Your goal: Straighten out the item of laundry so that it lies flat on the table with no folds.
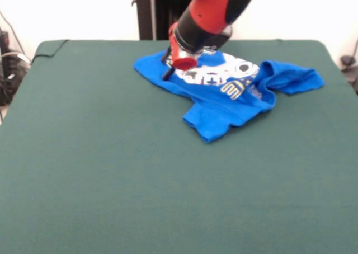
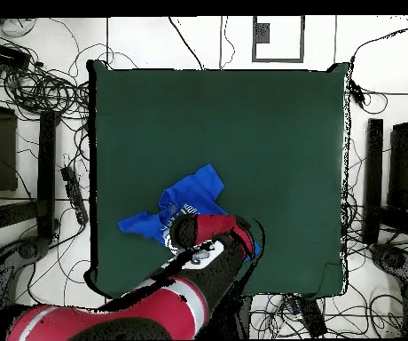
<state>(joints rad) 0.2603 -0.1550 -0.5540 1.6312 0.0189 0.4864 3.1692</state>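
The item of laundry (image 1: 226, 97) is a bright blue T-shirt, crumpled and folded over itself near the far edge of the green table (image 1: 140, 181), right of centre. Its white print and yellow lettering face up, one sleeve trails to the right, and a folded corner points toward the camera. My gripper (image 1: 169, 68) is down at the shirt's left end, its dark fingers showing beside the red and black wrist. In the overhead view the shirt (image 2: 192, 197) lies near the table's (image 2: 243, 133) lower left, and the arm covers its lower part and the gripper (image 2: 186, 232).
Tangled cables (image 2: 39, 84) lie on the floor around the table, with dark stands (image 2: 12, 169) to the left and right (image 2: 403, 178). The shirt sits close to the table edge on the robot's side.
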